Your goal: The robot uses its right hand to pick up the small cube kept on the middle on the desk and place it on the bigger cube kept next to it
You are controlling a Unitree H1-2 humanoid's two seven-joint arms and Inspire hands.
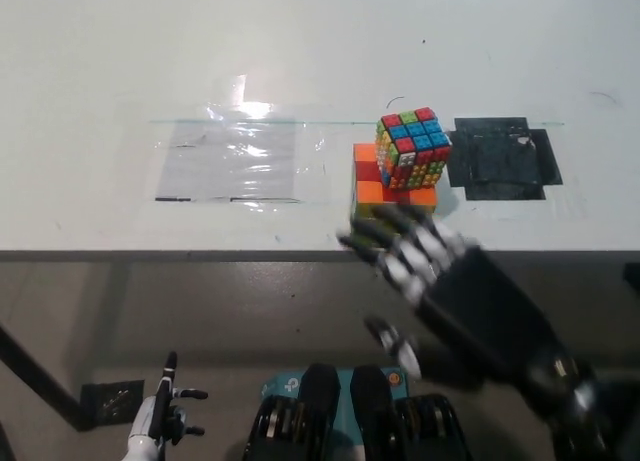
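- You can read no writing or brand anywhere.
- Your left hand (158, 426) rests at the lower left, fingers apart, holding nothing.
- The small cube (412, 147) sits atop the bigger cube (378, 188) at centre right.
- Your right hand (445, 286) is blurred below them, fingers spread, empty, apart from both cubes.

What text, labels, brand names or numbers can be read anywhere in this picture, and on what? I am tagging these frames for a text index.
None can be read.
Small cube: coloured stickers only, no lettering visible.
Bigger cube: plain colour fields.
Clear plastic sheet: glare, no print.
Black patch on the desk: no marks legible.
Right hand: blurred, no readable markings.
Left hand: no markings visible.
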